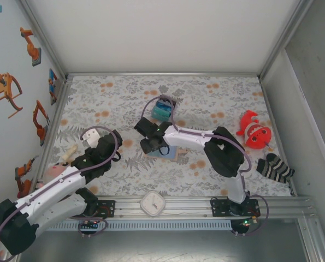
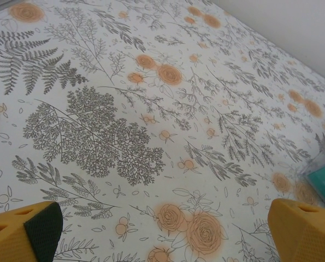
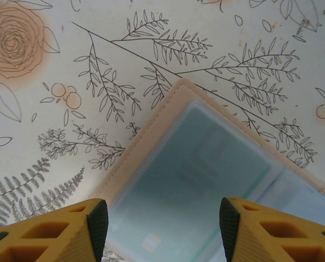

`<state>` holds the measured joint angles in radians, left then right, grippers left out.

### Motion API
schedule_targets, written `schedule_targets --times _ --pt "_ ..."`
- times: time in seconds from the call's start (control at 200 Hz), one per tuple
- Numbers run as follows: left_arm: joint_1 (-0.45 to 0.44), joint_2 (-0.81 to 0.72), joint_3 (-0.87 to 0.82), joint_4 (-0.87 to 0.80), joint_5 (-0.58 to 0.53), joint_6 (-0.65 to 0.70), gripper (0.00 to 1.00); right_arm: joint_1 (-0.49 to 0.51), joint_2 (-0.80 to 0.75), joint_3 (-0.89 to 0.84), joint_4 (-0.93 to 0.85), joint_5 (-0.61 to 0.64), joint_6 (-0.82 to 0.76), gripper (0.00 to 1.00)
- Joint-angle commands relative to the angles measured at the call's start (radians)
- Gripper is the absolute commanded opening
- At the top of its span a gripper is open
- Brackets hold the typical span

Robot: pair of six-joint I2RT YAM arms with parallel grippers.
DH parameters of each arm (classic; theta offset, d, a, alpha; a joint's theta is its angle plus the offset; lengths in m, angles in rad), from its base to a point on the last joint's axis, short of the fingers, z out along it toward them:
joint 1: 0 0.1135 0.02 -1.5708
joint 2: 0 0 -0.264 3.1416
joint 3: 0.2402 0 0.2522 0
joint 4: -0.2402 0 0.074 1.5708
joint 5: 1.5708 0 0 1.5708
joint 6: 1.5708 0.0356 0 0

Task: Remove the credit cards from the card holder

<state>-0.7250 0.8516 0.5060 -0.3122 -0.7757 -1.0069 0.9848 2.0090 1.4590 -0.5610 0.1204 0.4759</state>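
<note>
Leftmost, the left gripper (image 2: 167, 229) hangs well above bare floral tablecloth (image 2: 124, 125) with its jaws spread wide and nothing between them, probably parked out of the way while the other arm works. A small cream-and-pink toy (image 1: 61, 164) lies beside that arm, well apart from the task. At the near rail sits a white round clock (image 1: 152, 203), also clear of the action. Toward the middle, a teal-and-black block (image 1: 162, 111) rests just behind the work spot and might crowd a reach from the far side. The card holder (image 3: 146, 136) lies open and flat on the cloth. What looks like a pale blue credit card (image 3: 206, 164) is tucked under its clear sleeve, so the cards seem not yet out. The right gripper (image 3: 163, 221) hovers directly above it, fingers apart and gripping nothing, likely lining up to pinch a card edge. Further right, a red plush toy (image 1: 255, 131) and a striped sock (image 1: 276, 168) lie well away.
</note>
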Motion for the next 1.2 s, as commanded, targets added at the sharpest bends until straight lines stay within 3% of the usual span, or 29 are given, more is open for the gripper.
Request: schedule_targets --times 0.0,0.731,1.072,1.197 --pt "0.006 -0.028 -0.025 -0.051 -0.048 -0.054 0.97 -0.002 0.020 0.054 -0.022 -0.007 0.014 0.56" --pt "0.014 -0.038 -0.020 -0.076 -0.050 -0.055 0.97 -0.001 0.084 -0.019 -0.024 -0.044 0.032 0.54" --pt "0.014 -0.037 -0.004 -0.076 -0.036 -0.027 0.97 -0.011 0.048 -0.067 -0.008 -0.031 0.008 0.39" --pt "0.014 -0.039 0.005 -0.076 -0.026 -0.014 0.97 -0.029 0.015 -0.093 0.032 -0.066 -0.006 0.29"
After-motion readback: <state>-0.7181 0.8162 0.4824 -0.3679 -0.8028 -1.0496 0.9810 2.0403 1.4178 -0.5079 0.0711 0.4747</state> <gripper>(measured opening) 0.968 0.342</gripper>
